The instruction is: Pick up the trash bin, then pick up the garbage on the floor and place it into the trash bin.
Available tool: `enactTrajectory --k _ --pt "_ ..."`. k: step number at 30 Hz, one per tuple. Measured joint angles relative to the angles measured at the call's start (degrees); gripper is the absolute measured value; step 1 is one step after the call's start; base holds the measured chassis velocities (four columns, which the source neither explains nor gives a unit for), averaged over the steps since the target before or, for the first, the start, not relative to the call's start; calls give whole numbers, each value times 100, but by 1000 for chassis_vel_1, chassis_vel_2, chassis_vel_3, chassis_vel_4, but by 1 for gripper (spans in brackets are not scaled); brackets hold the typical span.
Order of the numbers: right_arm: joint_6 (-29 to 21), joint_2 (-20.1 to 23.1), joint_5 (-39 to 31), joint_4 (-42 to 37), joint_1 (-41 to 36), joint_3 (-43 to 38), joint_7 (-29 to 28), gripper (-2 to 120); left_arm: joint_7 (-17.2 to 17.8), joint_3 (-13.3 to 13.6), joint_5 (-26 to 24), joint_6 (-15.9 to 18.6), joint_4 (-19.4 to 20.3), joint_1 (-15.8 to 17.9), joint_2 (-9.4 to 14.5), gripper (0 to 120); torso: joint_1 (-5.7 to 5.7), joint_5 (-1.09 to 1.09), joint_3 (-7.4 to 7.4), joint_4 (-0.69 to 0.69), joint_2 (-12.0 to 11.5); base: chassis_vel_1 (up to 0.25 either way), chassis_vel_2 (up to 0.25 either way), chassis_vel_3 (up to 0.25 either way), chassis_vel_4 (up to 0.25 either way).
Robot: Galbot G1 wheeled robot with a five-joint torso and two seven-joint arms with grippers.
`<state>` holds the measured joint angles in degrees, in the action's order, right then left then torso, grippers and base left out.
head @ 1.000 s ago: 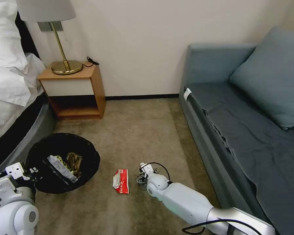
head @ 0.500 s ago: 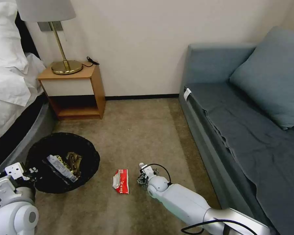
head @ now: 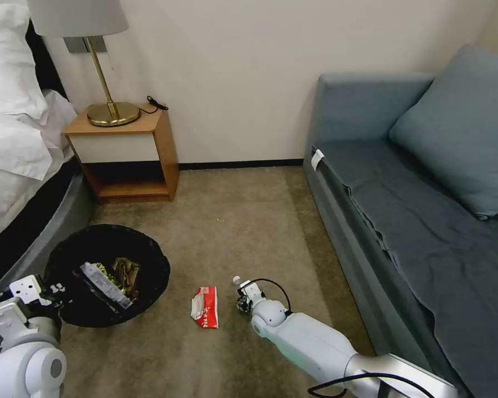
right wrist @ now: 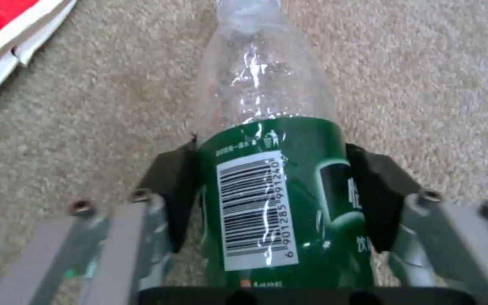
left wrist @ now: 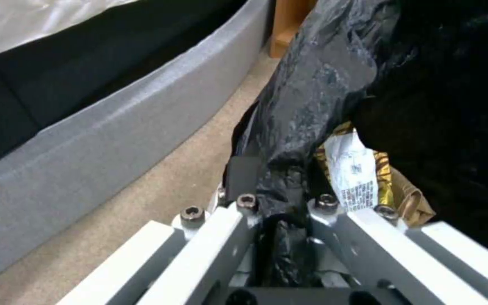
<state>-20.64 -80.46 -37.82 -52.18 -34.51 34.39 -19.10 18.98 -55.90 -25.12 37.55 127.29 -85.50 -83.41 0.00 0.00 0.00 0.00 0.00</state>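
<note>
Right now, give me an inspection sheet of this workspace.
Surface: beige carpet, worn.
Job's things: trash bin holds wrappers; red-white wrapper on carpet; clear bottle, green label.
Clutter: nothing seen.
End effectors: left end effector shut on bin's rim; right end effector closing on bottle, low by the carpet.
Cables: black cable at right wrist.
Surroundings: nightstand, lamp, bed, sofa.

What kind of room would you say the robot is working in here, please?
Most likely a hotel room or bedroom: a bed with white bedding on the left, a wooden nightstand with a brass lamp against the wall, and a blue-grey sofa on carpeted floor.
</note>
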Motion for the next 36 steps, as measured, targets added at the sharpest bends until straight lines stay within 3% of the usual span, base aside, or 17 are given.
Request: enactTrajectory --k 3,10,16,17,19,25,27,31,36 --pt "6 53 -4 -97 -19 1 2 41 0 19 15 -1 -9 6 -7 3 0 0 0 0 0 0 0 0 0" --pt "20 192 -74 -422 -48 -24 -32 23 -1 35 28 -8 -25 4 -23 3 0 0 0 0 0 0 0 0 0" --pt "-107 621 -704 -2213 48 -439 -393 20 -3 90 30 -9 -25 18 -11 3 0 1 0 0 0 0 0 0 0" --pt "-107 621 -704 -2213 48 -439 -393 20 -3 90 30 -9 -25 18 -11 3 0 1 0 0 0 0 0 0 0" --pt "-233 671 -1116 -3109 210 -683 -621 20 -3 148 40 -9 -53 40 -22 3 0 1 0 0 0 0 0 0 0" --pt "-397 438 -1801 -4425 496 -723 -1083 20 -3 242 99 -9 -134 66 -69 3 0 -1 0 1 0 0 0 0 0" --pt "-398 398 -1865 -4546 513 -683 -1138 20 -2 247 99 -9 -137 70 -72 3 0 -1 0 0 0 0 0 0 0" --pt "-327 124 -2175 -5116 556 -178 -1463 20 0 265 97 -3 -176 129 -84 3 0 -1 0 0 1 0 0 0 0" --pt "-129 -325 -2149 -4870 536 508 -1674 20 2 310 98 4 -197 170 -127 3 0 -2 0 0 1 0 0 0 0"
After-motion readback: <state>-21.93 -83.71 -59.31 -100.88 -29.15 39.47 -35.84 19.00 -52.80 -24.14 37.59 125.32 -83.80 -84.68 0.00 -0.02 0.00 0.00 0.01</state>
